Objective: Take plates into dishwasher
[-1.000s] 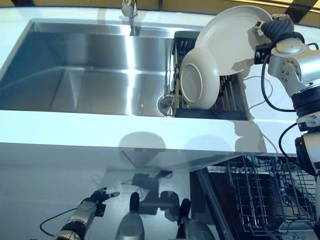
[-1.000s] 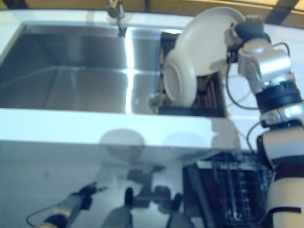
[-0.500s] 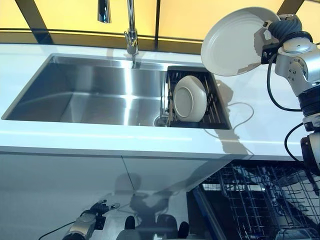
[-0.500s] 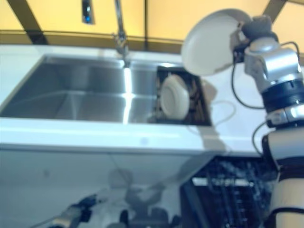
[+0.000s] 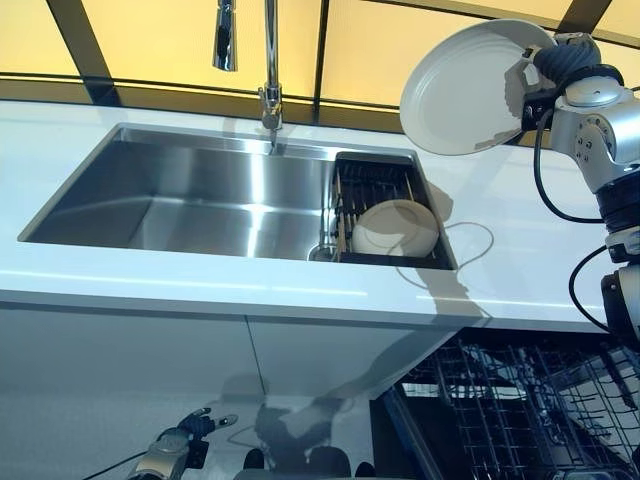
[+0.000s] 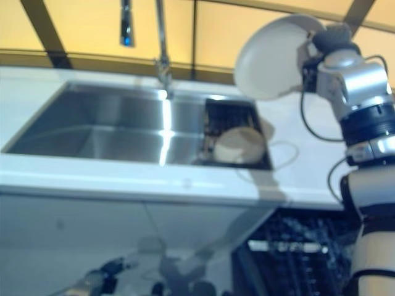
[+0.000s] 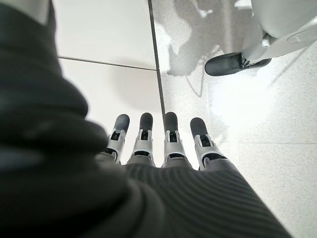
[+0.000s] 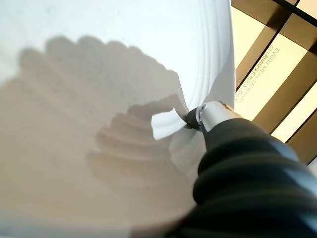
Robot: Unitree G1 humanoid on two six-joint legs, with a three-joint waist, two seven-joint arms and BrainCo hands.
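Lifted clear of the rack (image 5: 385,190), the plate (image 5: 465,85) stays pinched by the right robot hand (image 5: 545,75).

white counter (image 5: 520,270) with sink (image 5: 200,195); rack (image 5: 385,210) holding bowl (image 5: 397,228)

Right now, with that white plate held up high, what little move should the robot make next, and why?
Probably lower the right hand toward the open dishwasher rack: it pinches the plate above the counter, and the rack sits below.
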